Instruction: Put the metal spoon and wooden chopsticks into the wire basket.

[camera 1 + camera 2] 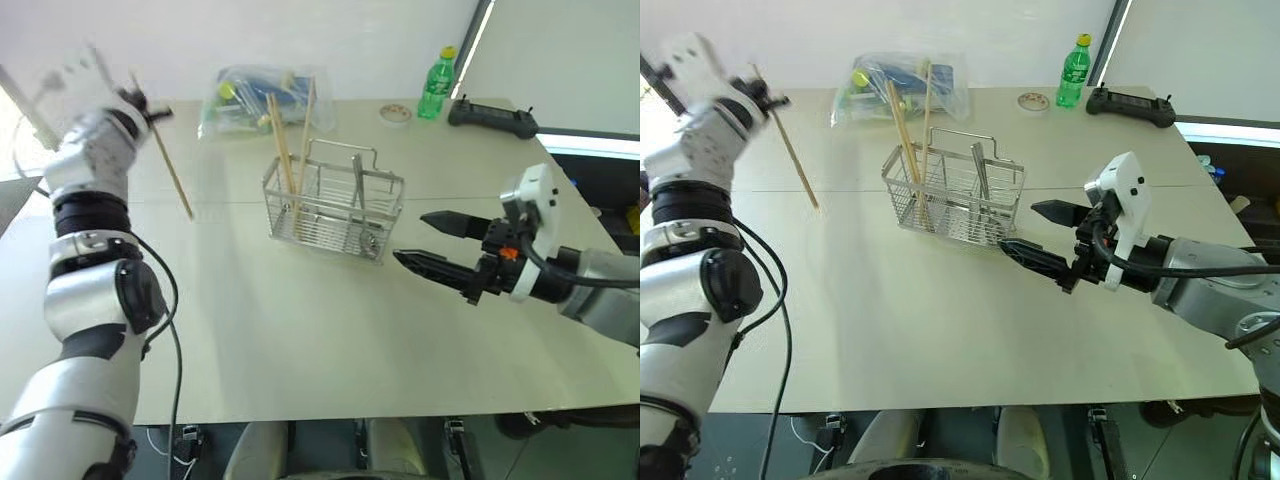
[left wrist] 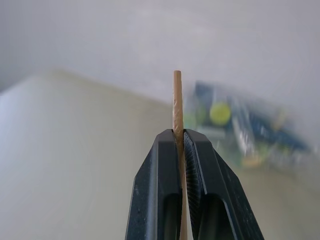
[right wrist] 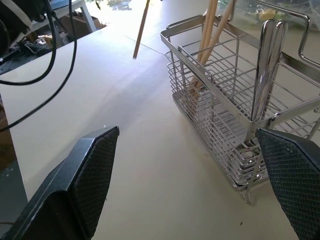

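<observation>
Left gripper (image 2: 179, 150) of mine is clamped on one wooden chopstick (image 1: 172, 170) near its upper end, the long tail slanting below toward the worktop (image 1: 300, 330). Stick is light, stiff, smooth; it may pivot. Right gripper (image 1: 425, 240) stands wide open, empty, beside the wire basket (image 1: 335, 215), which holds three chopsticks (image 1: 285, 150) and the metal spoon (image 3: 265, 65).
</observation>
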Motion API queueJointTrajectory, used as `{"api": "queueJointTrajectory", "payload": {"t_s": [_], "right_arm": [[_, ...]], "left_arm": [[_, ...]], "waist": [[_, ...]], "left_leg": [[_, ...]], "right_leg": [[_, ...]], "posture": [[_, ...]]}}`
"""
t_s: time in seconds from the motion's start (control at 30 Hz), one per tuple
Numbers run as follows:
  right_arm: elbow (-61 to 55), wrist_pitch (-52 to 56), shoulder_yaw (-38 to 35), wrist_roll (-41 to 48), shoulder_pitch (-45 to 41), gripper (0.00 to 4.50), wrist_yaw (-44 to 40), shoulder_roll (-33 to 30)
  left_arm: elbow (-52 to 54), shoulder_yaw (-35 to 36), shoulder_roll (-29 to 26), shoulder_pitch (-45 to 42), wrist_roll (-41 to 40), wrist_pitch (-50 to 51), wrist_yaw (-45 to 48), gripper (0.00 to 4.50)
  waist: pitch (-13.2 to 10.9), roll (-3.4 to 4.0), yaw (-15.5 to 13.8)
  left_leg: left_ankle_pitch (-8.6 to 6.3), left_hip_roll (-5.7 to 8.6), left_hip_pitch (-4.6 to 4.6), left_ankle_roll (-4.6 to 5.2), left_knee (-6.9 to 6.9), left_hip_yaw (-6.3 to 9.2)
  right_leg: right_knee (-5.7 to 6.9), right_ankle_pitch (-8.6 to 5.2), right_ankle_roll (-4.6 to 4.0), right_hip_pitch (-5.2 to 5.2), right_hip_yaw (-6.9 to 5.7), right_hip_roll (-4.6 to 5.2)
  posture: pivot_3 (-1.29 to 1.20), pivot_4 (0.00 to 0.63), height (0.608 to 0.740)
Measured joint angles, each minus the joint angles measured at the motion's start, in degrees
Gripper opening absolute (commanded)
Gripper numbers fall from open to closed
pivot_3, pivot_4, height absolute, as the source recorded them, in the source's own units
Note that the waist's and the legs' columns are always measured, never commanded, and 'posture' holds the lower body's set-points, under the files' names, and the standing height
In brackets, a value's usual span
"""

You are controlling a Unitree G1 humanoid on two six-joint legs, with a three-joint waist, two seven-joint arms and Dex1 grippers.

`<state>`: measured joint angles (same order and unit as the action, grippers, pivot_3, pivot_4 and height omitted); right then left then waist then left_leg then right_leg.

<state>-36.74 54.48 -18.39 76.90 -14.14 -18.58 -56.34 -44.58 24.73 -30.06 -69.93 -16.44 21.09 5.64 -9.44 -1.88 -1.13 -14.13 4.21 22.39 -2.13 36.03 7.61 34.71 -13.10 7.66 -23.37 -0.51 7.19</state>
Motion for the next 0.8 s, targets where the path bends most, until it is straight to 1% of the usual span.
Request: {"api": "queueJointTrajectory", "payload": {"t_s": [0.1, 0.23, 0.3, 0.47, 0.57, 0.67, 0.8], "right_arm": [[0.02, 0.15, 0.00, 0.38, 0.01, 4.50, -0.08, -0.01], [0.01, 0.15, 0.31, 0.39, 0.00, 4.50, -0.03, 0.02], [0.00, 0.15, 0.58, 0.39, 0.00, 4.50, 0.04, 0.07], [-0.20, 0.12, 0.88, 0.39, 0.23, 4.50, 0.66, 0.21], [-0.62, 0.07, 0.50, 0.61, 1.57, 4.50, 1.71, 0.23], [-1.86, -0.08, -0.65, 1.18, 3.55, 4.50, 2.91, 0.24], [-3.12, -0.46, -1.32, 2.22, 4.79, 4.50, 4.66, 0.35]], "left_arm": [[7.91, 0.35, 2.18, -2.27, -3.50, -2.61, 3.60, 0.05], [17.78, -1.38, 5.49, -6.07, -8.17, -0.28, 7.07, 0.05], [20.82, -3.05, 7.71, -6.68, -9.61, 1.22, 8.16, 0.05], [24.65, -8.32, 11.74, -5.96, -10.42, 3.55, 11.39, 0.05], [27.19, -12.45, 12.71, -2.89, -9.11, 2.31, 14.40, 0.05], [28.16, -14.78, 13.94, 0.26, -8.35, 1.95, 16.09, 0.05], [28.47, -16.15, 15.44, 1.86, -7.63, 1.70, 16.87, 0.05]], "waist": [[0.00, -0.02, -0.92], [0.04, 0.03, -1.17], [0.05, 0.06, -1.11], [0.05, 0.09, -0.87], [0.09, 0.22, -0.80], [0.08, 0.22, -1.00], [0.07, 0.20, -1.09]], "left_leg": [[0.00, -0.01, 0.06, 0.01, 0.02, -0.02], [-0.04, -0.01, 0.04, 0.08, 0.07, -0.11], [-0.03, -0.02, 0.01, 0.08, 0.06, -0.12], [-0.02, -0.09, -0.01, 0.08, 0.07, -0.16], [-0.02, -0.10, -0.05, 0.09, 0.06, -0.20], [-0.02, -0.10, -0.01, 0.09, 0.10, -0.20], [-0.02, -0.10, 0.00, 0.10, 0.12, -0.20]], "right_leg": [[-0.37, 0.21, 0.08, 0.11, -0.02, -0.05], [-0.52, 0.27, 0.15, 0.25, 0.02, -0.05], [-0.50, 0.27, 0.15, 0.25, 0.01, -0.09], [-0.49, 0.35, 0.02, 0.22, 0.03, -0.34], [-0.48, 0.35, 0.00, 0.21, 0.08, -0.34], [-0.48, 0.36, -0.02, 0.21, 0.08, -0.35], [-0.52, 0.37, -0.02, 0.23, 0.09, -0.34]], "posture": [[0.00, 0.150, 0.702], [0.00, 0.150, 0.702], [0.00, 0.150, 0.702], [0.00, 0.150, 0.702], [0.00, 0.150, 0.702], [0.00, 0.150, 0.702], [0.00, 0.150, 0.702]]}}
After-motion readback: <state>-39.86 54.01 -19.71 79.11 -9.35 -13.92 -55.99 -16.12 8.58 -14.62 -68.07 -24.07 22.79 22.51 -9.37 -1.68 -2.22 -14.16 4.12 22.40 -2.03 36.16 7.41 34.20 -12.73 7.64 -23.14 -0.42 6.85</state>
